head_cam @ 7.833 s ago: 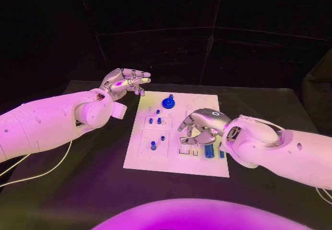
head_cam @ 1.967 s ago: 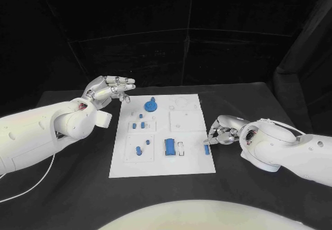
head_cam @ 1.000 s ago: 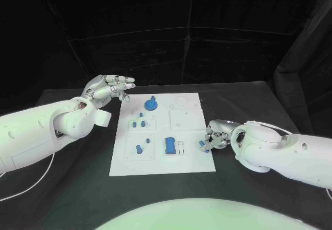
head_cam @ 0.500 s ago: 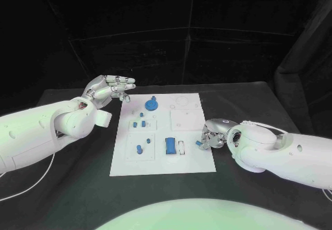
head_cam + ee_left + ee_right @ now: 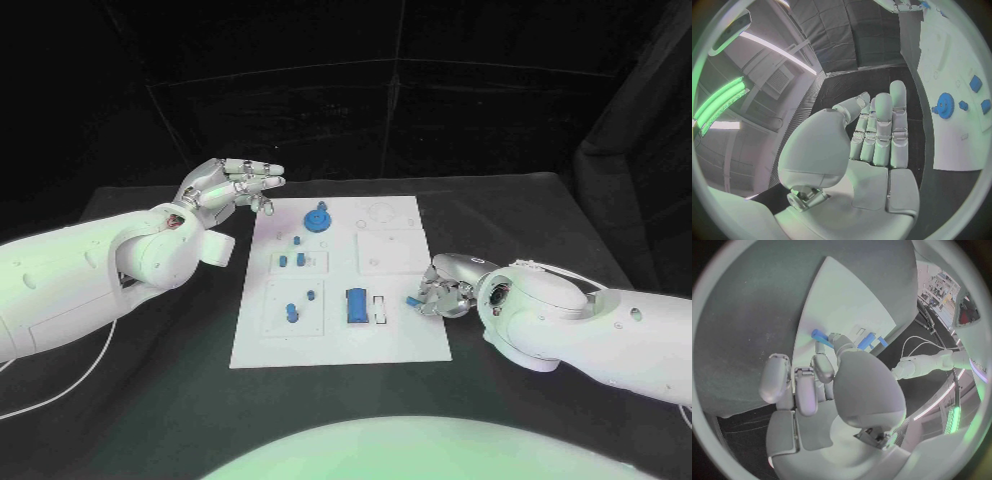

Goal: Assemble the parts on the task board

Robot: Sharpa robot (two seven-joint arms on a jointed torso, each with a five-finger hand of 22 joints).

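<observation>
The right hand [image 5: 444, 296] pinches a small blue rod-shaped part [image 5: 415, 301] at the white plastic task board's [image 5: 332, 345] edge; the left hand [image 5: 231, 185] hovers with fingers together, empty.

My head camera looks down from above onto the task board [image 5: 339, 345] and both my arms. Each wrist camera sits close behind its own palm, facing along the fingers: left hand [image 5: 876, 145], right hand [image 5: 817, 385]. All three views share the task board.
</observation>
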